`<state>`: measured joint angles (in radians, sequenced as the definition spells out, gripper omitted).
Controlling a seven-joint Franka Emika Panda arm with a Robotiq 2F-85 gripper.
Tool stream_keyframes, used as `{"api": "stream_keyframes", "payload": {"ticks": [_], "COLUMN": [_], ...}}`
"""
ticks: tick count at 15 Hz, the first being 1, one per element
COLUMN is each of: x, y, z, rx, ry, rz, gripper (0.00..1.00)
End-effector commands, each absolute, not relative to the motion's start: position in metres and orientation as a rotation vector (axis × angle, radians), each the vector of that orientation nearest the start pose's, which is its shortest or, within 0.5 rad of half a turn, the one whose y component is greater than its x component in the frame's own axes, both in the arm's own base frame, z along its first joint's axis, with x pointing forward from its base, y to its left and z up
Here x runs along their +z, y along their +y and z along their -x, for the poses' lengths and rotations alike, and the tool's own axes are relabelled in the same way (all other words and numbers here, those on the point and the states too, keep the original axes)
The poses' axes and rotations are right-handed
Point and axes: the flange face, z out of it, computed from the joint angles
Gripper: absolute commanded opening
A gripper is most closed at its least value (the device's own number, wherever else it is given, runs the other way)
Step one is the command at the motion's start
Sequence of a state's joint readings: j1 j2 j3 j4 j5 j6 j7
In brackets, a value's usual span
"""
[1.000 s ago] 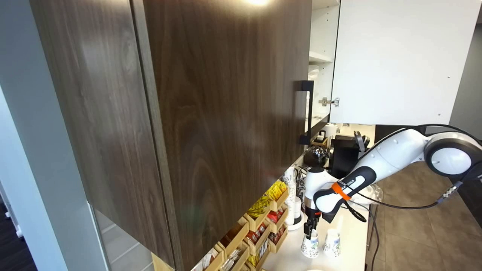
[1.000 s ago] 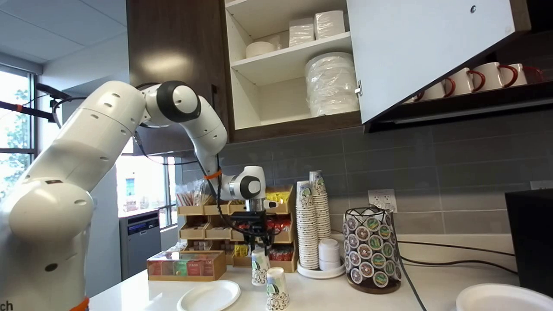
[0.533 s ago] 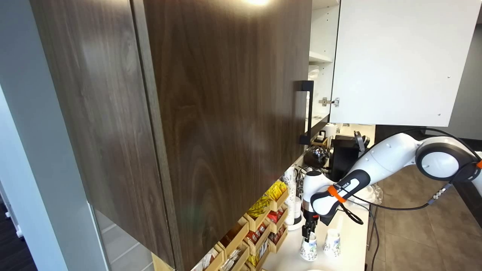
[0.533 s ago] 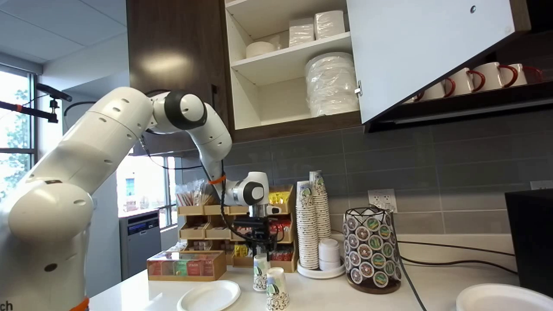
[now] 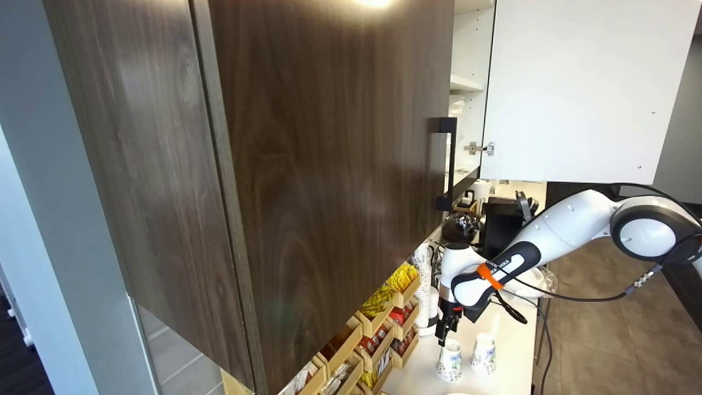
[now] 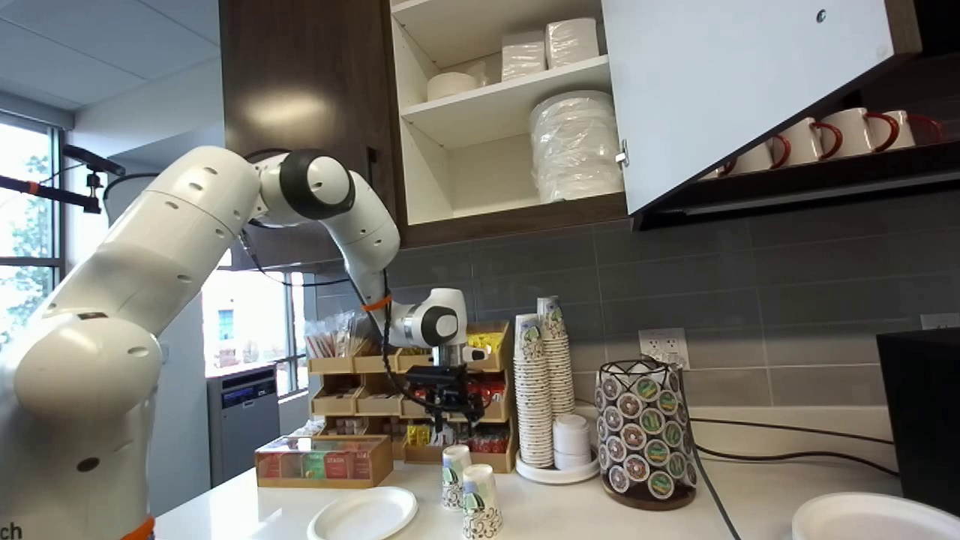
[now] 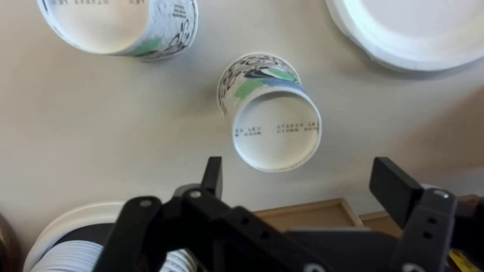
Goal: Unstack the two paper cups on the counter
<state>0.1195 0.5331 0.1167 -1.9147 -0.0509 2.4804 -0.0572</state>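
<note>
Both paper cups stand upside down and apart on the pale counter (image 6: 600,517), white with a green, blue and black print. The farther cup (image 6: 454,480) lies ahead of the fingertips in the wrist view, where its round base (image 7: 276,132) faces up. The nearer cup (image 6: 481,504) stands close beside it and is partly cut off at the top left of the wrist view. My gripper (image 7: 298,177) is open, with nothing between its fingers. In both exterior views the gripper (image 5: 443,336) hangs above the farther cup.
Behind the cups is a wooden rack (image 6: 379,406) of packets. Tall cup stacks (image 6: 533,405) and a pod holder (image 6: 646,442) stand to its right. A white plate (image 6: 364,514) and a tea box (image 6: 382,463) lie left. Overhead hangs an opened cabinet door (image 6: 735,90).
The gripper lowered the farther cup to the counter, then let it go. Its fingers have spread and it has risen above the cup. The nearer cup has not moved.
</note>
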Motion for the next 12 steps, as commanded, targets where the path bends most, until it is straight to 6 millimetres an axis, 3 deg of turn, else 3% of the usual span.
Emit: {"api": "stream_keyframes", "payload": {"ticks": [1,6,12], "x": [0.257,0.294,0.314], "y": [0.142,0.121,0.099], "z": [-0.598,-0.568,-0.541], "rx": [-0.069,0.067,0.197], "ry": [-0.37,-0.096,0.298], "rz": [3.049,3.099,3.131], "gripper": [1.0,1.0,1.0]}}
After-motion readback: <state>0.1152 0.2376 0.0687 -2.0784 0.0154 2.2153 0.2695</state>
